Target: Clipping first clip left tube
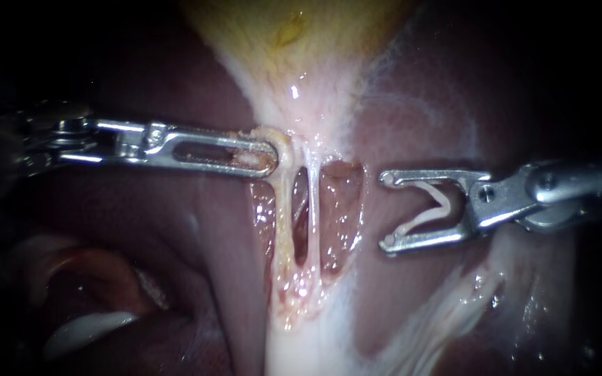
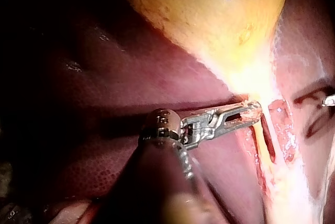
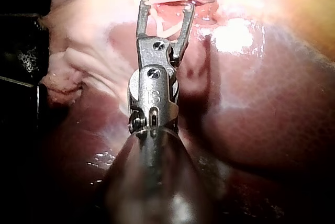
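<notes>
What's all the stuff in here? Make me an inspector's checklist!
surface: dark red liver, wet and shiny.
job's things: two thin tubes side by side, the left tube and the right tube, leading from the yellow gallbladder; no clip on either yet.
clutter: nothing seen.
tools: left tool, jaws shut on pale tissue at the left tube's top; right tool, jaws spread wide around a white clip that they hold, apart from both tubes.
cables: nothing seen.
surroundings: only darkness beyond the lit tissue.
</notes>
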